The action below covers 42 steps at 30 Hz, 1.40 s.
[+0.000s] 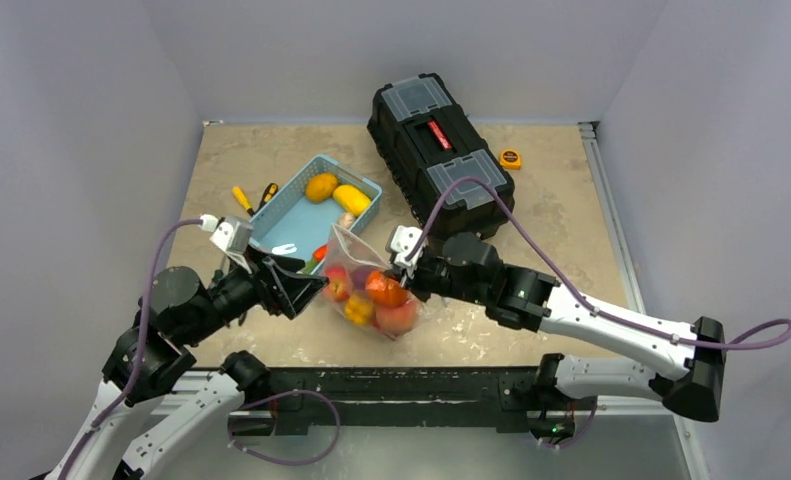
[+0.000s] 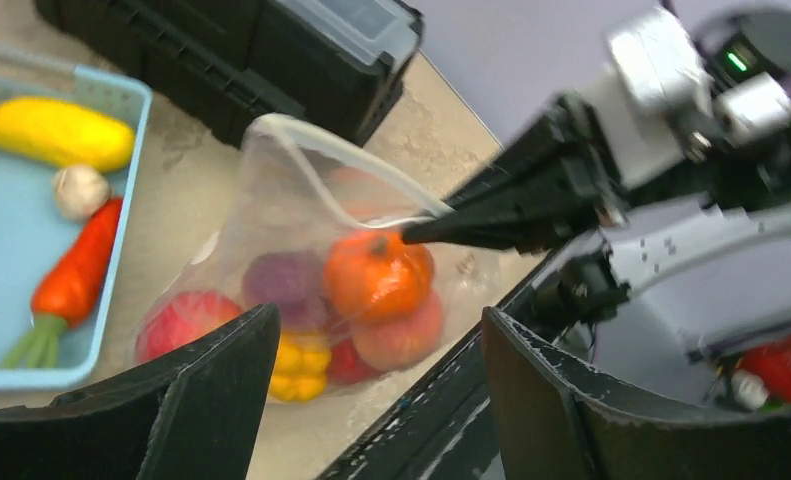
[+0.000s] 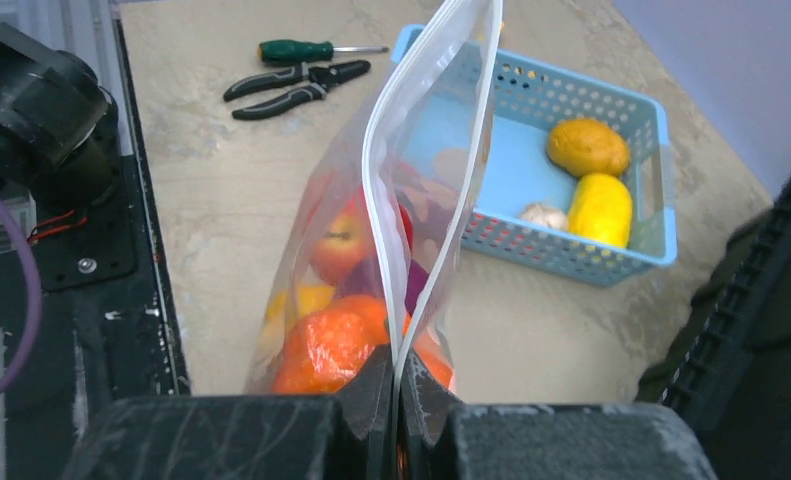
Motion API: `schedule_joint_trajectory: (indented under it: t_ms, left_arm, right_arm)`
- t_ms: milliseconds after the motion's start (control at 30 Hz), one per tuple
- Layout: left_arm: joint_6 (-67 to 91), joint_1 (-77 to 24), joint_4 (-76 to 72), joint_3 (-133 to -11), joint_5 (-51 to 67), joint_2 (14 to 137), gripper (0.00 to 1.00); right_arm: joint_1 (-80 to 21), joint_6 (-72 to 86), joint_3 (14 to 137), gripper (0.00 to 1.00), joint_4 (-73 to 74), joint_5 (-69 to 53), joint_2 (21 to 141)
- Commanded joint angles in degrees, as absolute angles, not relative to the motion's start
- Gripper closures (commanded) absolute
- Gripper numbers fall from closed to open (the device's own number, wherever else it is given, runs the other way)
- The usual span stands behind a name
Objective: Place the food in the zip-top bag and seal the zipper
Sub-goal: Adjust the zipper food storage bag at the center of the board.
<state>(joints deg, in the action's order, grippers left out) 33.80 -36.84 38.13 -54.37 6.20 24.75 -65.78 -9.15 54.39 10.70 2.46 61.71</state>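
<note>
The clear zip-top bag (image 1: pixel 363 262) stands near the table's front edge, holding several toy foods: an orange pumpkin (image 3: pixel 326 345), a red apple (image 3: pixel 336 245), a yellow piece (image 2: pixel 296 365) and a purple one (image 2: pixel 281 280). My right gripper (image 1: pixel 408 268) is shut on the bag's near corner, pinching the white zipper (image 3: pixel 381 180) in the right wrist view (image 3: pixel 396 365). Beyond the pinch the two zipper strips spread apart, so the mouth is open. My left gripper (image 1: pixel 316 285) is open and empty, just left of the bag, as the left wrist view (image 2: pixel 376 320) also shows.
The light-blue basket (image 1: pixel 291 215) behind the bag holds an orange fruit (image 1: pixel 321 187), a yellow squash (image 1: pixel 351 198), a garlic bulb (image 2: pixel 79 190) and a carrot (image 2: pixel 71 285). A black toolbox (image 1: pixel 439 140) and tape measure (image 1: pixel 510 158) stand behind. Pliers (image 3: pixel 291 85) and a screwdriver (image 3: pixel 311 50) lie left of the basket.
</note>
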Motion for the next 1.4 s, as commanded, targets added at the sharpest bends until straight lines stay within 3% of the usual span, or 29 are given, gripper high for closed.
schedule_joint_trajectory:
  t_ms: [0, 100, 367, 733, 1000, 1100, 1233, 1300, 1333, 1367]
  left_arm:
    - [8.79, -37.01, 30.16, -55.28, 23.65, 26.78, 0.26]
    - [-5.07, -37.02, 31.94, -59.61, 33.36, 31.42, 0.27]
    - [-34.93, -37.11, 40.85, -60.78, 42.63, 41.04, 0.19]
    - [-33.87, -37.13, 30.99, -47.40, 47.67, 40.64, 0.17]
    - [-34.92, -37.93, 31.50, -46.05, 45.27, 41.40, 0.27]
    - [-35.67, -38.23, 32.67, -47.12, 45.14, 42.95, 0.40]
    - [-35.79, -38.39, 34.32, -48.57, 43.87, 45.52, 0.66]
    - [-35.90, -38.41, 34.64, -49.05, 42.36, 46.12, 0.87]
    - [-35.94, -38.41, 34.59, -49.04, 41.37, 46.22, 0.99]
    - [-35.69, -38.44, 34.25, -49.04, 40.53, 46.06, 1.00]
  right_arm:
    - [-61.63, -19.54, 55.77, 1.00, 6.89, -16.27, 65.50]
    - [-61.29, -23.24, 56.82, 1.00, 8.94, -21.27, 69.09]
    - [-61.26, -26.16, 57.32, 1.00, 11.53, -30.13, 70.03]
    - [-61.26, -25.35, 58.00, 1.00, 9.06, -30.41, 69.73]
    - [-61.26, -23.30, 56.23, 1.00, 5.09, -27.88, 68.21]
    - [-61.25, -22.80, 56.55, 1.00, 4.98, -26.68, 68.20]
    - [-61.26, -22.74, 56.79, 1.00, 5.36, -25.66, 67.74]
    - [-61.26, -22.50, 56.43, 1.00, 5.26, -24.72, 66.88]
    - [-61.26, -22.08, 56.13, 0.96, 4.89, -23.86, 66.41]
    - [-61.26, -21.17, 55.71, 0.85, 4.32, -22.26, 65.87]
